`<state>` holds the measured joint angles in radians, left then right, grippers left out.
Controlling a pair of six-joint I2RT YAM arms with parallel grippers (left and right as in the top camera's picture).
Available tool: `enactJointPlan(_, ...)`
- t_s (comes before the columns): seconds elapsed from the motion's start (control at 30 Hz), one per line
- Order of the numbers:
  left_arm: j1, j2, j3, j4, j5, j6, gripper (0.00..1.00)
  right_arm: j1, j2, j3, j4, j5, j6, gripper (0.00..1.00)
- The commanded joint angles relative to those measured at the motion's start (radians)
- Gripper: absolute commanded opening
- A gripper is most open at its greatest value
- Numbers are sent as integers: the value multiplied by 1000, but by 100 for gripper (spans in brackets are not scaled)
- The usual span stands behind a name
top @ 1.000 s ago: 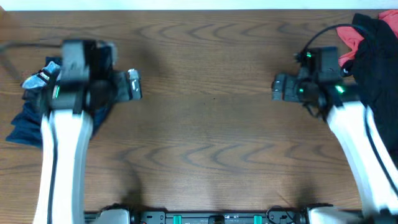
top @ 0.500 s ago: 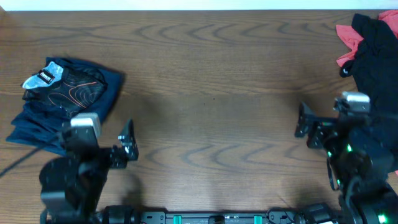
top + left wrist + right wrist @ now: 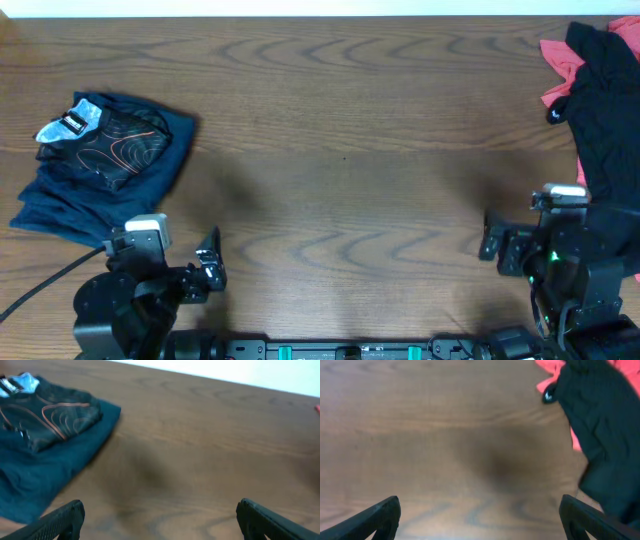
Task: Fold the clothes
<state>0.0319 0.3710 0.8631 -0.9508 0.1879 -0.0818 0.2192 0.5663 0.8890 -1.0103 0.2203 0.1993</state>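
Note:
A folded pile lies at the table's left: a black jersey with thin orange contour lines [image 3: 115, 145] on top of a navy-blue garment [image 3: 60, 200]. The pile also shows in the left wrist view [image 3: 45, 415]. A loose black garment [image 3: 605, 110] with a coral-pink piece [image 3: 560, 58] lies at the far right; it also shows in the right wrist view [image 3: 600, 425]. My left gripper [image 3: 207, 270] is open and empty near the front edge, below the pile. My right gripper [image 3: 490, 240] is open and empty near the front edge, left of the black garment.
The brown wooden table [image 3: 340, 160] fills the view. A cable [image 3: 40, 285] runs from the left arm toward the front left corner. A white strip [image 3: 300, 8] borders the table's far edge.
Both arms have pulled back from the garments toward the front edge of the table. The folded pile on the left, earlier covered by the left arm, is now in plain view.

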Motion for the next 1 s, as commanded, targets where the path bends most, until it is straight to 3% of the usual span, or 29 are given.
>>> enactJointPlan(0.0, 1, 0, -2, -26, 9, -9, 98, 9, -35, -8, -3, -39, -14, 99)
enactJointPlan(0.27, 1, 0, -2, -45, 9, -9, 98, -75, -198, -98, 133, -51, -95, 99)
enactJointPlan(0.63, 1, 0, -2, -45, 9, -9, 98, -110, -563, -547, 682, -62, -150, 99)
enactJointPlan(0.97, 1, 0, -2, -45, 9, -9, 98, -111, -561, -878, 1148, -40, -156, 99)
